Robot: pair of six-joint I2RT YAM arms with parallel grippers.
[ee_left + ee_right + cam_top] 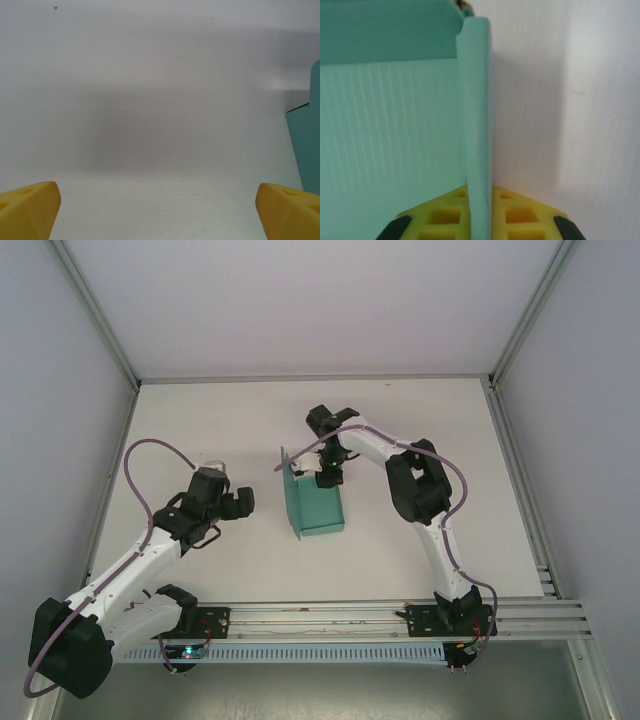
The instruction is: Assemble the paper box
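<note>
White counter [200,420] and pale walls framed the scene. The box [315,508] sat near the counter's middle, partly folded, with one wall upright. The right claw [480,212] was pinched shut on a thin upright flap [477,100], on the box's side toward the counter's far edge. The left claw [157,210] hung fully open over bare counter nearer the left edge, gripping nothing, the box just beside it. To fold well, the right claw should probably keep its pinch square and swing the flap along its crease without dragging the base. The left could pin the base down.
</note>
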